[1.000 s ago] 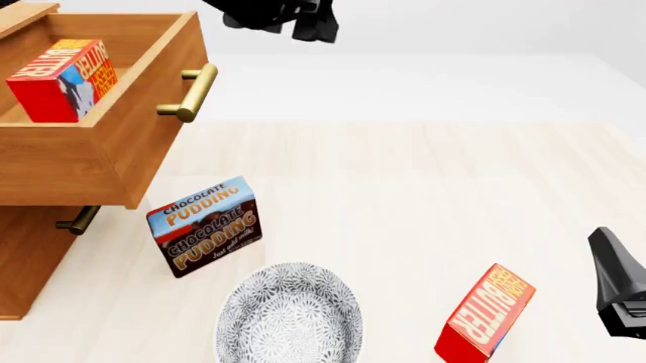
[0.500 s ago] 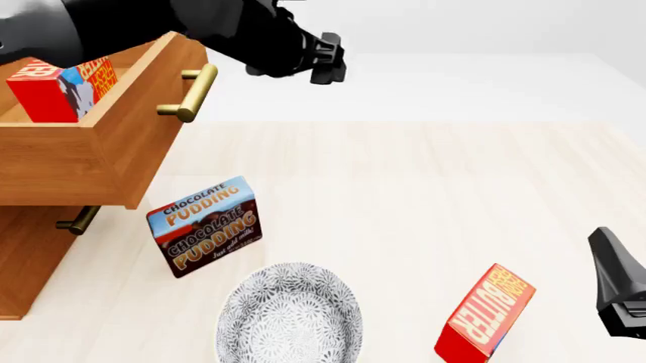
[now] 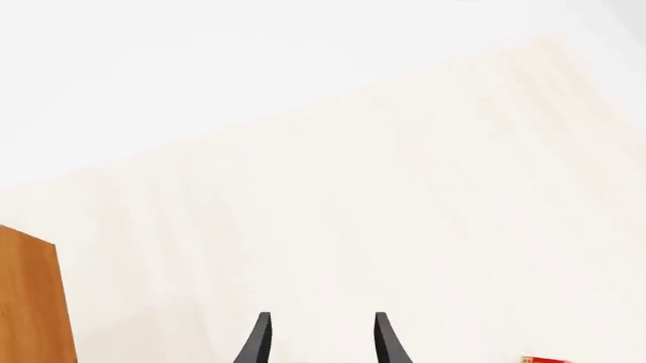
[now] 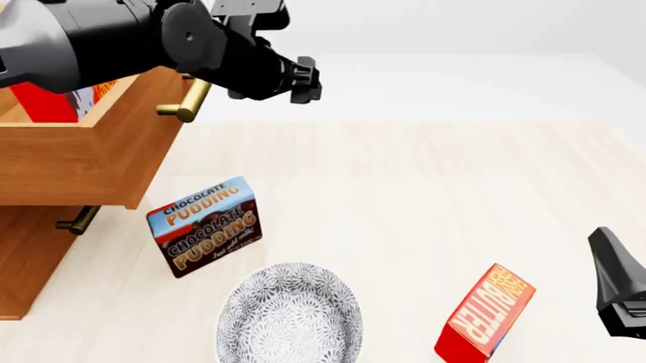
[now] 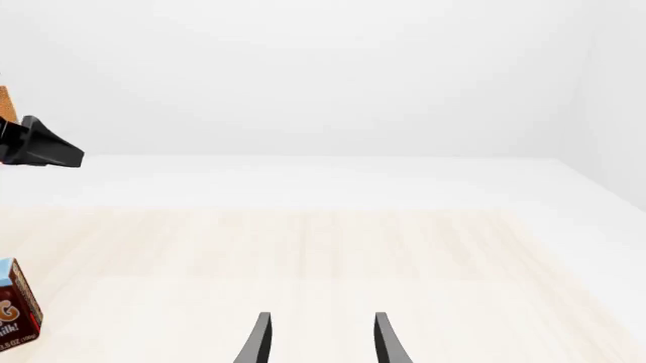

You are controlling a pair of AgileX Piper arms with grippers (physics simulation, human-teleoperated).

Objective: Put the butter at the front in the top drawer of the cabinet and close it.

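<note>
One butter (image 4: 60,102) carton in open top drawer (image 4: 91,162) of cabinet (image 4: 30,257), mostly hidden behind left arm; second butter carton (image 4: 486,314) tilted at table's (image 4: 424,189) near edge. Left gripper (image 4: 302,79) just right of drawer's brass handle (image 4: 192,102), above table, apart from drawer carton, fingers (image 3: 260,340) parted, empty. Right gripper (image 5: 318,340) low at right, just beside near carton, fingers spread, holding nothing; pudding box (image 4: 205,225) and patterned bowl (image 4: 290,314) between cabinet and near carton.
</note>
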